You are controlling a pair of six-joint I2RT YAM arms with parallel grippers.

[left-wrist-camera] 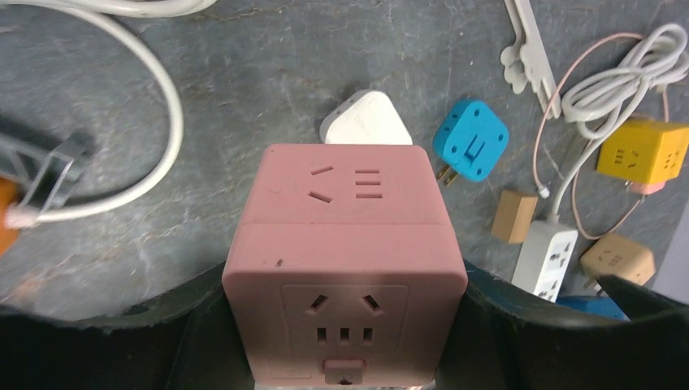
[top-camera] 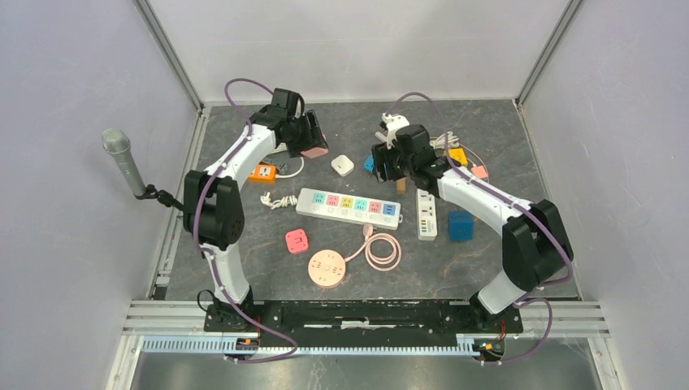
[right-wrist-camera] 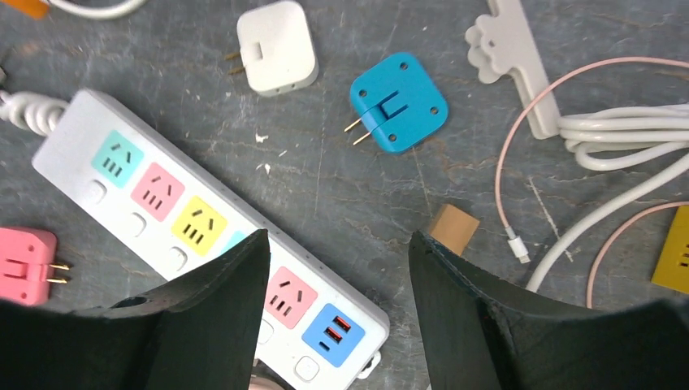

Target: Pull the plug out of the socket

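My L gripper (left-wrist-camera: 345,325) is clamped on the pink cube socket (left-wrist-camera: 345,195) over the table (top-camera: 487,268), a dark grey mottled slab w/ pale walls (top-camera: 73,73) on three sides. My R gripper (right-wrist-camera: 337,276) hangs w/ jaws apart, nothing between them, over the white power strip (right-wrist-camera: 195,219). The blue plug (right-wrist-camera: 398,101) lies flat on the slab, apart from every socket.

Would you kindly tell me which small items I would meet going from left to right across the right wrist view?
pink plug → white adapter → blue adapter → tan block → yellow cube
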